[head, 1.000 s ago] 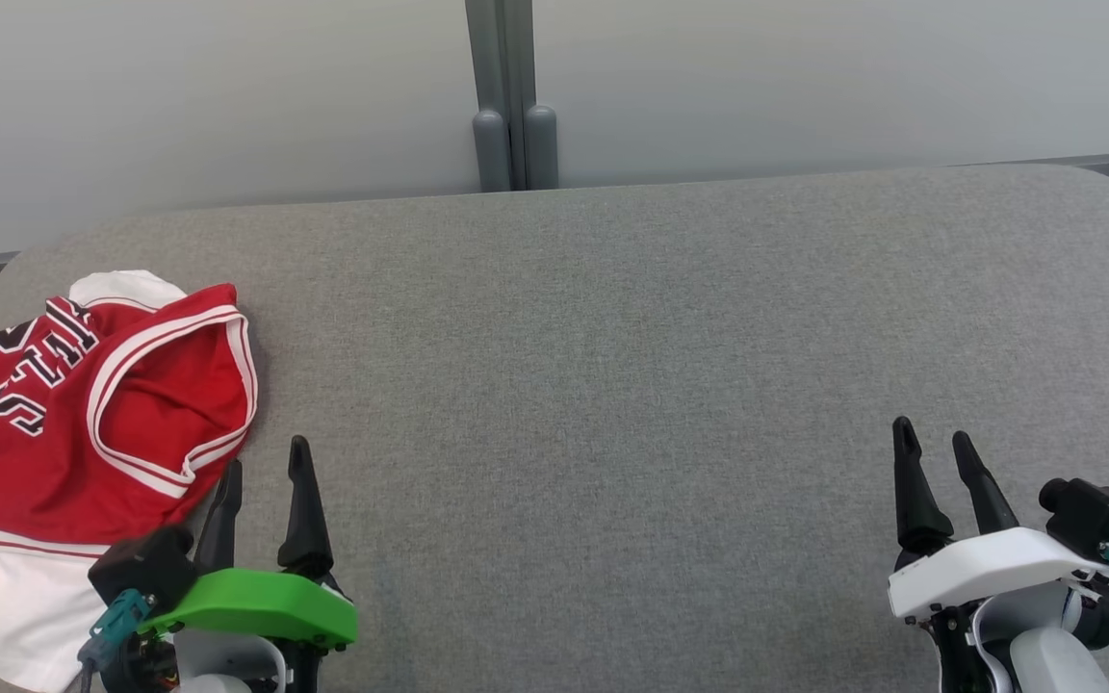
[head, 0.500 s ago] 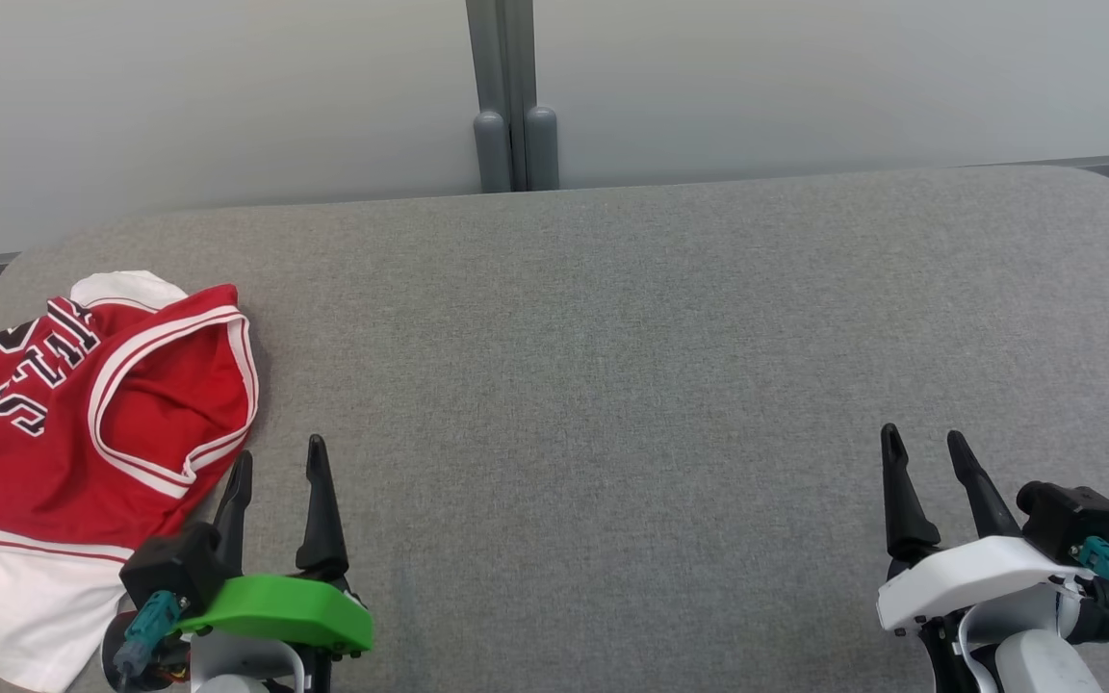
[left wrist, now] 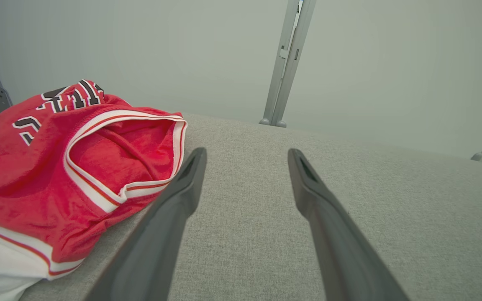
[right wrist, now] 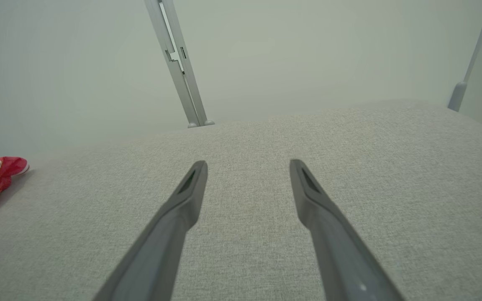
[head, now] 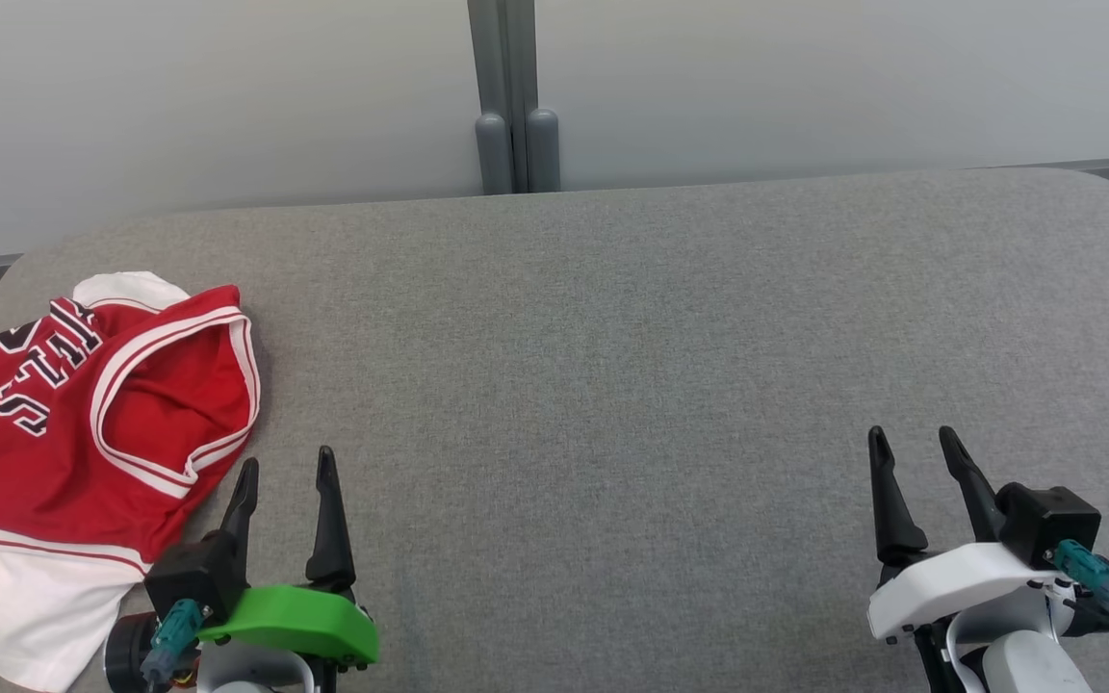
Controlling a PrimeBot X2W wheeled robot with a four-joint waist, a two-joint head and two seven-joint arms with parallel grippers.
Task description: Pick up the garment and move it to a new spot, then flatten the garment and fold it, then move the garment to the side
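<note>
The garment (head: 83,414) lies on the cushion's (head: 612,318) left end, left pincer (head: 287,457) beside it, right pincer (head: 911,433) well apart.

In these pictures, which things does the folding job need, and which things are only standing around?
For the job:
red and white garment, crumpled at the left
left gripper, open, beside it
right gripper, open, far from it
grey padded surface under the garment

Only there:
grey post behind the surface
pale wall panels
</note>
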